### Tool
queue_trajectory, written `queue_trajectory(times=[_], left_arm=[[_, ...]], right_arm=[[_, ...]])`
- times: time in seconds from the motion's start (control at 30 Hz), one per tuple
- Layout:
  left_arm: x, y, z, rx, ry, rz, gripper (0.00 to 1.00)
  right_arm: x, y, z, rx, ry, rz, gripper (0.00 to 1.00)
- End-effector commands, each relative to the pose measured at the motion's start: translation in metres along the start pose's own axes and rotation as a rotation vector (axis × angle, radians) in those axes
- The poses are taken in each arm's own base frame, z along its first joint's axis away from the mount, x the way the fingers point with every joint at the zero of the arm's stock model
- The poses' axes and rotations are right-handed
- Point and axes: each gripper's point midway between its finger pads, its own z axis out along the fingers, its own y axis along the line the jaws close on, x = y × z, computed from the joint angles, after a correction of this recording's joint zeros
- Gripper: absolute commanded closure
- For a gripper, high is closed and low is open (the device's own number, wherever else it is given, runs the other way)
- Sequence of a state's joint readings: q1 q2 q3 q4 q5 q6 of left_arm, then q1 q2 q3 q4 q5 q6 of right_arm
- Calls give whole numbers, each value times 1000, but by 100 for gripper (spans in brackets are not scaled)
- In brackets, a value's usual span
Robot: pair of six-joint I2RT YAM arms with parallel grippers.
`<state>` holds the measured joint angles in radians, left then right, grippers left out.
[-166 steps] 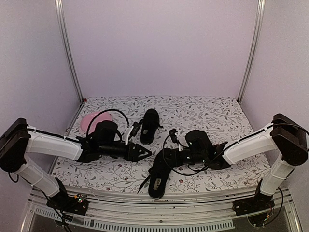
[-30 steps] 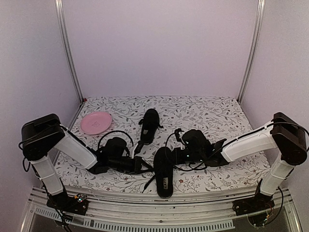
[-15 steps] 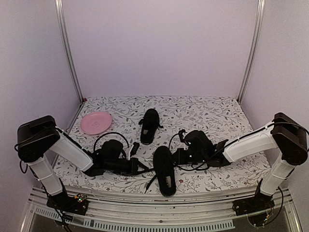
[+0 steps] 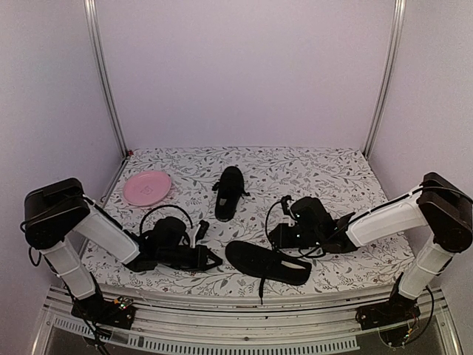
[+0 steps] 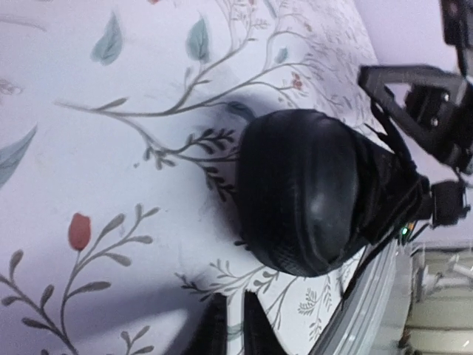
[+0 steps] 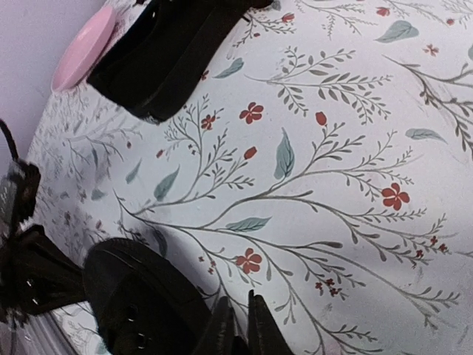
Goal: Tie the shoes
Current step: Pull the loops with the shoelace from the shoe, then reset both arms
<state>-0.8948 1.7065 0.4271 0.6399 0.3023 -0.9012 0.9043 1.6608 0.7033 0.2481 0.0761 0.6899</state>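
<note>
On the floral tablecloth (image 4: 355, 170), one black shoe (image 4: 267, 262) lies crosswise near the front edge. The other shoe (image 4: 229, 192) sits mid-table, and a pink plate (image 4: 147, 187) is back left. The left gripper (image 5: 230, 319) and right gripper (image 6: 240, 322) flank the near shoe, their fingers almost together and holding nothing.

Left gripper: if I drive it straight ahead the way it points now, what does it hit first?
Probably the near shoe, its rounded end lying just ahead of the left gripper.

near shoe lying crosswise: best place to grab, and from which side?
Probably the rounded end nearest the left gripper, approached from the left. The near shoe lies crosswise, and that end points at the gripper with no laces over it. Pinch its low edge.
</note>
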Motion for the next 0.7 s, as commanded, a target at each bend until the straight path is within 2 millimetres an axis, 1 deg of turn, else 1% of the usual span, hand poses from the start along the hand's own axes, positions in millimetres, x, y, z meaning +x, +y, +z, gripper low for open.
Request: queue_trajectory(times=[0.0,0.03,0.1,0.17,0.2,0.27,0.3,0.4,0.47,0.5,0.53,0.6,0.67], left_arm=[[-21,-31,-9,70,-58,98,74],[-25,-35,-10,72,-64,111,69],[-29,-42,-10,80,-67,130,60],[-30,-45,-10,82,-62,136,53],[-29,-46,-10,83,-57,137,51],[-27,-47,-10,84,-55,139,45],[-27,-47,-12,81,-61,142,43],[-34,-48,-20,71,-103,171,38],[-46,-48,-27,47,-144,201,34],[-53,-46,-32,26,-158,212,34],[-64,-43,-39,3,-184,219,33],[-87,-32,-53,-59,-235,233,33],[-116,-16,-76,-134,-313,233,33]], right_arm=[[-26,26,-19,-125,-81,-48,71],[-28,28,-23,-133,-89,-54,63],[-33,31,-34,-148,-111,-73,52],[-34,33,-44,-166,-123,-91,42],[-29,32,-48,-176,-115,-119,38],[-21,36,-56,-217,-89,-181,33],[-15,35,-59,-218,-70,-225,32],[-1,16,-65,-168,-43,-246,28],[5,5,-72,-139,-41,-240,21],[4,0,-76,-122,-48,-233,18],[2,-4,-79,-109,-56,-216,14],[-8,-18,-84,-74,-80,-173,8],[-23,-36,-88,-47,-101,-112,5]])
